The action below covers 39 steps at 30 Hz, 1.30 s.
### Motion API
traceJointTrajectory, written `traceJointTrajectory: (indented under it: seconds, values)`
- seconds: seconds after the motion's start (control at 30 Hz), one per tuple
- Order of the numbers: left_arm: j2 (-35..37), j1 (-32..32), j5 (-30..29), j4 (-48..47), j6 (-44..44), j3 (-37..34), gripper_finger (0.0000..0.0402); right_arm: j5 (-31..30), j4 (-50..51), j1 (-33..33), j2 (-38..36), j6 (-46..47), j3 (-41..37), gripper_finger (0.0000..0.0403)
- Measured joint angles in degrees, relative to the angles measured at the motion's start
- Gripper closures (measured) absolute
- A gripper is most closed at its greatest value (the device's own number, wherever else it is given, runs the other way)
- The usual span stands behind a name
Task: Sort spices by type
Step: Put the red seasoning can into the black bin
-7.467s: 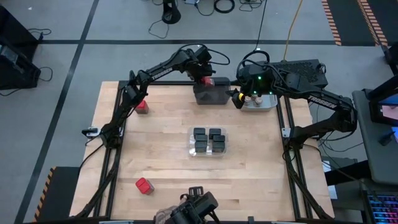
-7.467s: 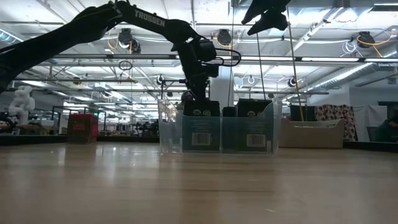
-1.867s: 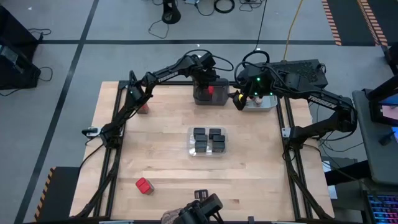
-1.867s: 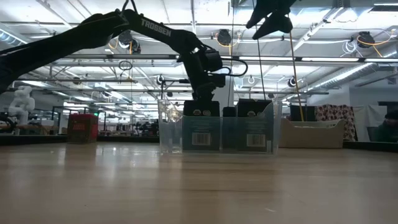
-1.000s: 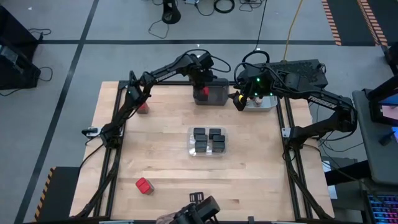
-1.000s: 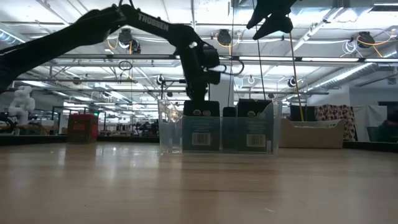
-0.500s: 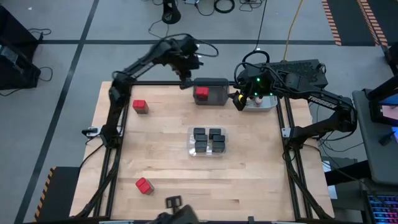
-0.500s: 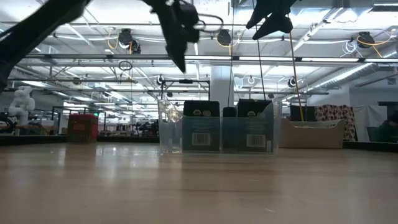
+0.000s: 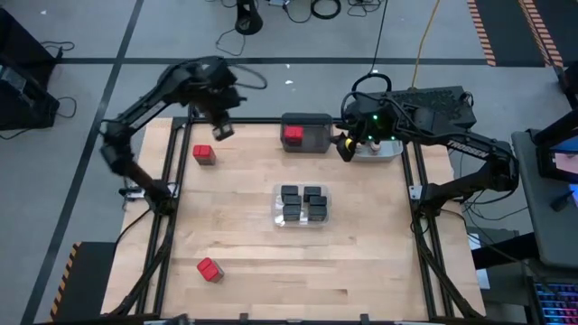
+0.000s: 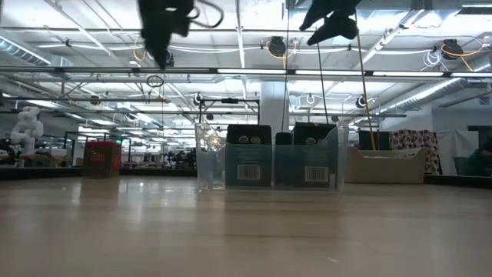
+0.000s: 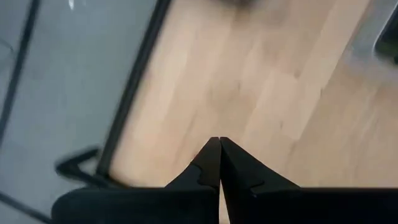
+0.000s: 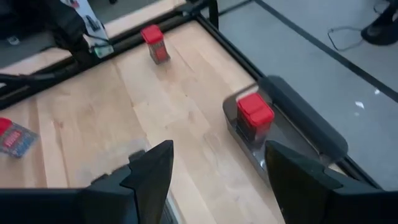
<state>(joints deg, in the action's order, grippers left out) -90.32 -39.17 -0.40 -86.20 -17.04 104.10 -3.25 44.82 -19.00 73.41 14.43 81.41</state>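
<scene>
The left gripper [image 9: 223,131], fingers pinched shut on nothing, hangs at the table's far left. A red-topped spice [image 9: 204,154] stands just nearer than it, and this arm is closest. The right gripper [image 9: 344,147] waits open by the light grey bin [image 9: 390,151].

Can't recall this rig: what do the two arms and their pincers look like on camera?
Both arms are black, jointed tube segments. The right arm carries white lettering, loose black cables and green lights by its wrist. The left arm has a black cable looping above its wrist. The left pincer has two slim black fingers tapering to points; the right pincer has broad, flat black fingers.
</scene>
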Motion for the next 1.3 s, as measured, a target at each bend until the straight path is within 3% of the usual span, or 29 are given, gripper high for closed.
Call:
traceJointTrajectory:
  seconds: [0.23,0.5,0.63,1.03,1.3]
  values:
    - [9.6,-2.4,-0.2,0.4,-3.4,-19.4,0.0394,0.0,-6.9,0.0,0.0,-2.6,-0.3,0.0167]
    - [9.1,-4.3,-2.8,0.9,-10.6,-34.6,0.0371,0.2,-8.7,0.0,0.0,-3.3,-0.3,0.0167]
    - [8.4,-4.3,-4.4,1.5,-10.9,-37.1,0.0325,0.3,-8.0,0.4,0.0,-3.3,-0.3,0.0167]
    - [8.3,-5.9,-6.9,11.6,-20.8,-38.5,0.0133,0.4,-6.0,0.7,0.0,-4.2,-0.3,0.0167]
    - [8.3,-8.5,-9.7,16.2,-23.6,-44.7,0.0067,0.3,-2.4,0.8,0.0,-5.1,-0.3,0.0167]
